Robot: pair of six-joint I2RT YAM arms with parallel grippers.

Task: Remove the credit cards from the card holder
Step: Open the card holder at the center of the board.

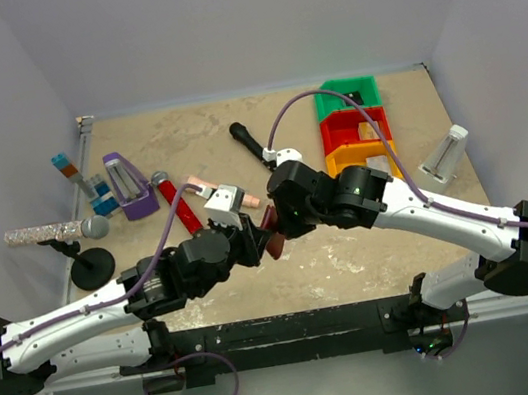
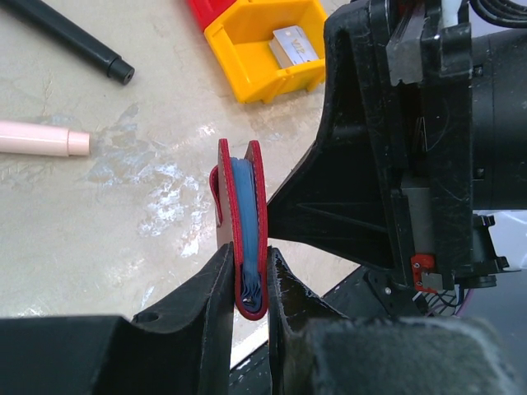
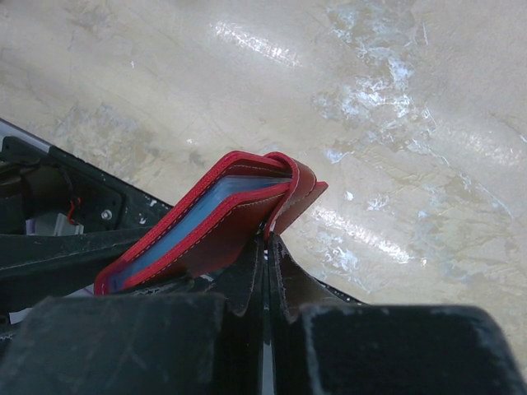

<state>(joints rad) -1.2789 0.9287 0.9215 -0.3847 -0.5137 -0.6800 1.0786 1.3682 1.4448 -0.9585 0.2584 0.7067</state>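
Since cards can only be drawn from a wallet that is steadied, the card holder [image 2: 247,230] is held off the worktop [image 2: 123,206], near its middle and a little toward 6 o'clock in the overhead view. It is stood on edge and gripped at its folded end by the left end effector [image 2: 249,262]. The fingers [image 2: 210,304] of that end effector are clamped on the two red covers, so the open edge with its pale blue sleeves is left free.

The right end effector [image 3: 265,247] is positioned at 3 o'clock of the holder and is clenched. Its fingertips are met at the free end of the red tab [image 3: 298,185], which appears to be nipped between them, though the contact is partly hidden. That hold is judged to be meant for peeling the tab back so that the covers can be spread.

No credit cards can be made out inside the sleeves from these angles. One silver-grey card [image 2: 295,45] is seen lying in the yellow bin [image 2: 255,78] at about 1 o'clock, well apart from the holder, which suggests where cards are to be dropped. The holder is judged not yet opened.
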